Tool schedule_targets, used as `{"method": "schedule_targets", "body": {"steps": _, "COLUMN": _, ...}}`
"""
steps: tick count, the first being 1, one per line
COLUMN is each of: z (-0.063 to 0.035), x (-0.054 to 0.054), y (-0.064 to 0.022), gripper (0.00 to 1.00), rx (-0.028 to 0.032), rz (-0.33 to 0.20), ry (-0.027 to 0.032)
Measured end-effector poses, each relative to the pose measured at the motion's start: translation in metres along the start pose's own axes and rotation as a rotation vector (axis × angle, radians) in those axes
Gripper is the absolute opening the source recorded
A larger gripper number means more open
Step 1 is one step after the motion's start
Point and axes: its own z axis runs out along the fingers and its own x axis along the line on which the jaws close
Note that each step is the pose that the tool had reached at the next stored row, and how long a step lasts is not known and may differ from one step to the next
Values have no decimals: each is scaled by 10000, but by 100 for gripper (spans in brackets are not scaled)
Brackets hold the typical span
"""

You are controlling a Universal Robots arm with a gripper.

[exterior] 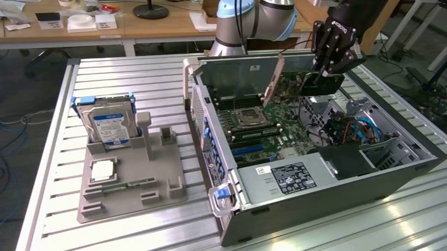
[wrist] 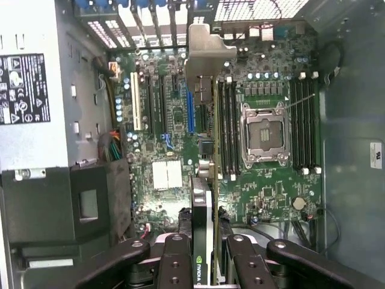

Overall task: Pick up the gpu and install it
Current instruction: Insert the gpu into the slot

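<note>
Exterior view showed a slatted metal table [exterior: 133, 78] bearing an open computer case [exterior: 391, 178] and a grey fixture [exterior: 133, 201], with wooden desks [exterior: 160, 29] behind. My gripper [exterior: 325, 73] hung over the case, fingers [wrist: 175, 262] pinched on the gpu [exterior: 323, 84]. Wrist view gave the card edge-on above the motherboard [wrist: 168, 144], its silver bracket [wrist: 207, 51] toward the rear vents [wrist: 246, 9]; whether it touched a slot I could not tell.

end effector [wrist: 208, 260] clamping gpu [wrist: 201, 208], over motherboard [wrist: 166, 176]
</note>
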Motion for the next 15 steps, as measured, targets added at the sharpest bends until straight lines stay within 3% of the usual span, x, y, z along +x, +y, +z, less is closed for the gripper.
{"method": "schedule_targets", "body": {"steps": 5, "z": 17, "x": -9, "y": 34, "gripper": 27, "rx": 96, "rz": -59, "ry": -9}}
{"method": "schedule_targets", "body": {"steps": 8, "z": 35, "x": -15, "y": 51, "gripper": 27, "rx": 247, "rz": -105, "ry": -16}}
{"method": "schedule_targets", "body": {"steps": 15, "z": 49, "x": -15, "y": 76, "gripper": 27, "rx": 261, "rz": -116, "ry": -17}}
